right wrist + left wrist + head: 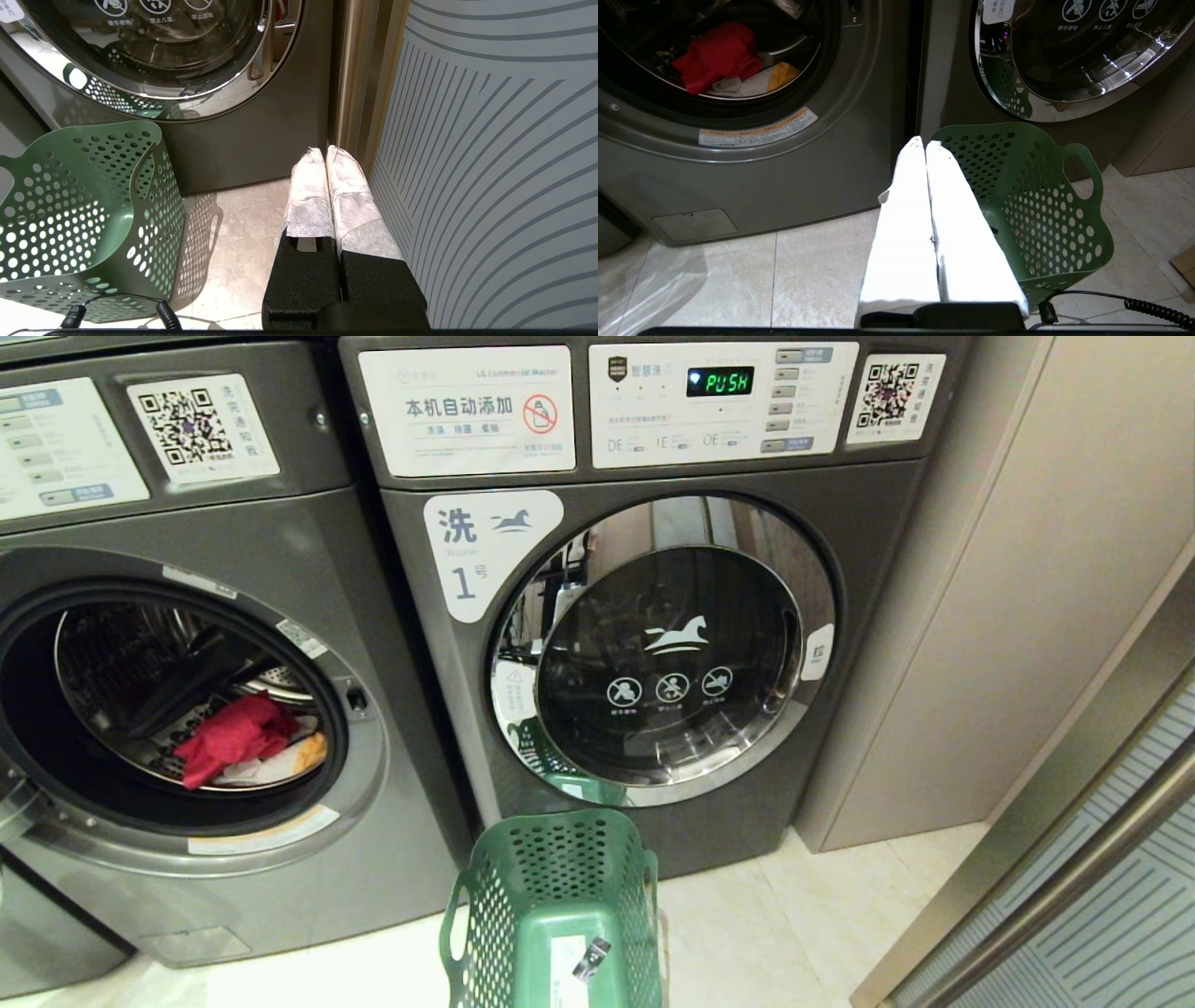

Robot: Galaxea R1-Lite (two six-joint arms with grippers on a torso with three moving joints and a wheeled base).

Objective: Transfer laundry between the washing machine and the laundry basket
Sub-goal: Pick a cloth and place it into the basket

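Two grippers hang low over the tiled floor, the left gripper (923, 144) and right gripper (324, 150) each with fingers pressed shut on nothing; nearest stands the green laundry basket (523, 896), seemingly empty, likely parked to receive clothes; beyond, left of the closed washer numbered 1 (840, 523), the open washing machine (233, 532) holds the laundry (235, 735), red over white and orange-yellow.
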